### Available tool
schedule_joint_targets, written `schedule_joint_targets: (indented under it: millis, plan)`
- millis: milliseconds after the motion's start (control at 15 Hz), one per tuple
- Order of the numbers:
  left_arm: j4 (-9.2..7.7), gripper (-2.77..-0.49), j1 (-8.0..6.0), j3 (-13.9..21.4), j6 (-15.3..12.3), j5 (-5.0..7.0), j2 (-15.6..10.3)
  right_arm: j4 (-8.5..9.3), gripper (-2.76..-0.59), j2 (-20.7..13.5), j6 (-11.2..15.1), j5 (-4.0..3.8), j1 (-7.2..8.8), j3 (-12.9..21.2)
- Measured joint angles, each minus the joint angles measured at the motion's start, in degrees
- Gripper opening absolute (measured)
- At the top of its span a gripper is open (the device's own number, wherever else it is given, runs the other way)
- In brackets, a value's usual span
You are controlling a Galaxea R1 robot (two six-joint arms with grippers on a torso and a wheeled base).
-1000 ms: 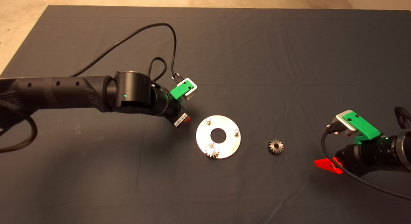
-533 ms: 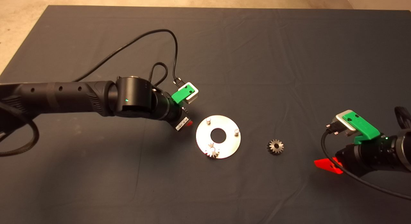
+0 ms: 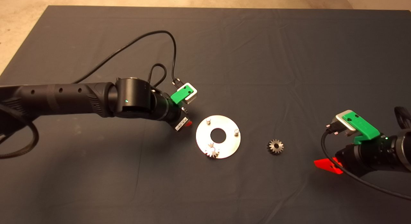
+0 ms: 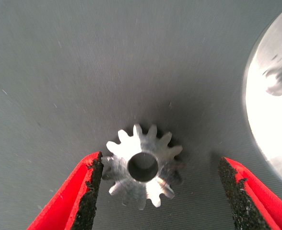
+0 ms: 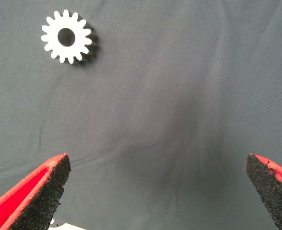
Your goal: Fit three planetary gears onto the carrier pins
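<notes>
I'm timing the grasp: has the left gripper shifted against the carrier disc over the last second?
Barely. The left gripper sits just left of the disc, having only edged slightly closer; its open fingers straddle a gear on the mat.

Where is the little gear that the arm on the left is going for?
The gear lies flat on the mat between the open left gripper's fingers, just left of the metal disc; the head view hides it.
</notes>
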Motion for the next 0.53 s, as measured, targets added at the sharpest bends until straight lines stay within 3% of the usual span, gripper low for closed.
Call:
schedule_joint_targets:
  millis: [400, 533]
  plan:
    - [-0.02, -1.7, 0.49, -0.41, 0.0, -1.05, -0.27, 0.02, -0.63, 0.0, -0.02, 0.07, -0.01, 0.0]
    - [-0.02, -1.73, 0.61, -0.56, 0.02, -2.16, -0.67, 0.0, -0.63, 0.01, -0.01, 0.12, -0.01, 0.0]
